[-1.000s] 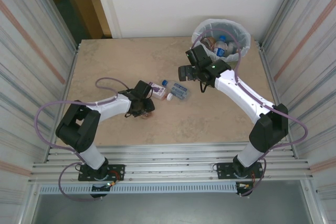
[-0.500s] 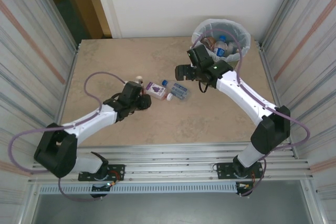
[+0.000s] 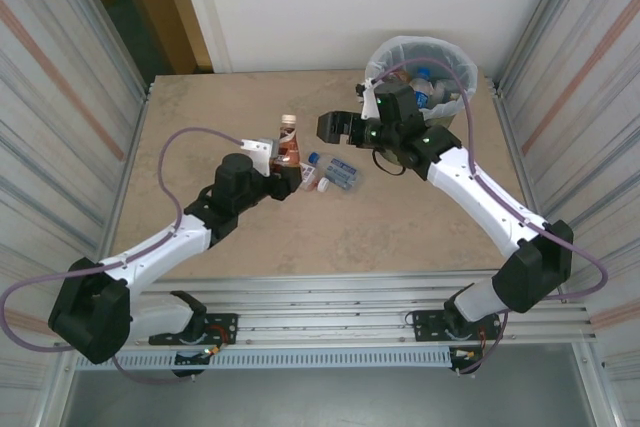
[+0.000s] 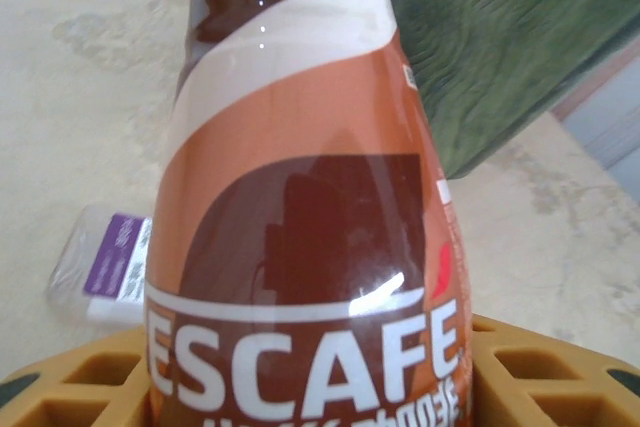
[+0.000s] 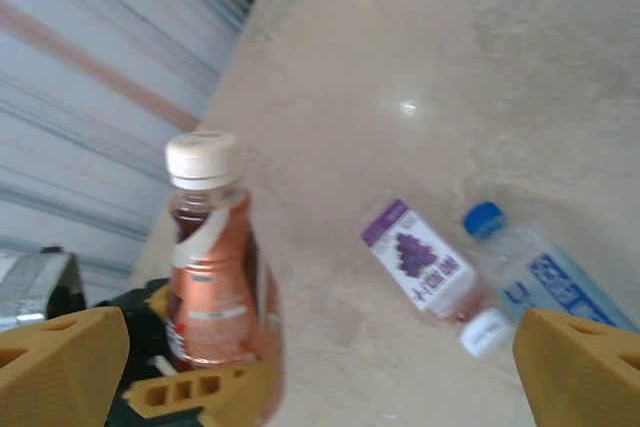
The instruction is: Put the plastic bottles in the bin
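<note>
My left gripper [image 3: 283,165] is shut on an upright brown coffee bottle [image 3: 288,144] with a cream cap, held above the table; its label [image 4: 300,277] looms close in the left wrist view between the yellow fingers [image 4: 545,372]. My right gripper [image 3: 335,128] hangs open and empty just right of that bottle [image 5: 212,272], its fingertips [image 5: 60,357] far apart. On the table below lie a purple-label bottle [image 5: 425,267] with a white cap and a clear blue-label bottle [image 5: 545,282] with a blue cap. The dark-green bin [image 3: 421,59] with its white bag stands at the far right.
Several bottles [image 3: 421,88] lie inside the bin. Corrugated metal walls [image 3: 60,97] close in both sides of the tan table [image 3: 200,117]. The bin's green wall [image 4: 500,47] rises behind the held bottle in the left wrist view.
My left arm has stretched forward and lifted the brown bottle up off the table. My right gripper has swung left, away from the bin toward the raised bottle.
</note>
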`<state>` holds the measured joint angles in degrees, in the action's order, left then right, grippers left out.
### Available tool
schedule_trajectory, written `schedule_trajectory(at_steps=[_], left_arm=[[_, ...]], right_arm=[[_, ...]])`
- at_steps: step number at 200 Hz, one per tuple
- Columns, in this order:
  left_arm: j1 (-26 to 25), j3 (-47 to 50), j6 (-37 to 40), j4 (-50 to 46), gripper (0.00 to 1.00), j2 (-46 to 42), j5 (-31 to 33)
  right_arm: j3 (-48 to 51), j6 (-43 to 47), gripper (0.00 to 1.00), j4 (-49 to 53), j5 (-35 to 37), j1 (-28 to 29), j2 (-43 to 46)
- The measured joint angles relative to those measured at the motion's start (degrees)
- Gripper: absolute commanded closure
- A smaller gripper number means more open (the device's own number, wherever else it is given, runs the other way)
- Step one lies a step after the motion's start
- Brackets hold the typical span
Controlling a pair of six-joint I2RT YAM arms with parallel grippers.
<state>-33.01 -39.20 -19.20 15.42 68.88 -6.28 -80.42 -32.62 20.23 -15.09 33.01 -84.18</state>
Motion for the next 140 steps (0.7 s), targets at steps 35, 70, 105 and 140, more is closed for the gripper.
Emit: schedule_trajectory(at_steps=[35, 70, 105, 140], left_arm=[[-0.87, -0.04, 0.85, 3.89, 0.5, 0.15, -2.95], [-1.66, -0.2, 1.66, 5.95, 0.5, 1.03, -5.38], [-3.04, -1.09, 3.15, 6.56, 0.49, 1.88, -7.78], [-3.98, -2.45, 4.09, 7.39, 0.49, 2.69, -8.76]], right_arm=[[-0.68, -0.85, 0.08, -2.36, -2.75, 1.77, -1.64], [-2.62, -1.36, 0.15, -2.69, -3.76, 2.71, -4.81], [-4.94, -1.22, 0.29, -2.56, -4.33, 3.04, -7.15], [-5.92, -1.01, 0.44, -1.9, -4.28, 3.04, -7.85]])
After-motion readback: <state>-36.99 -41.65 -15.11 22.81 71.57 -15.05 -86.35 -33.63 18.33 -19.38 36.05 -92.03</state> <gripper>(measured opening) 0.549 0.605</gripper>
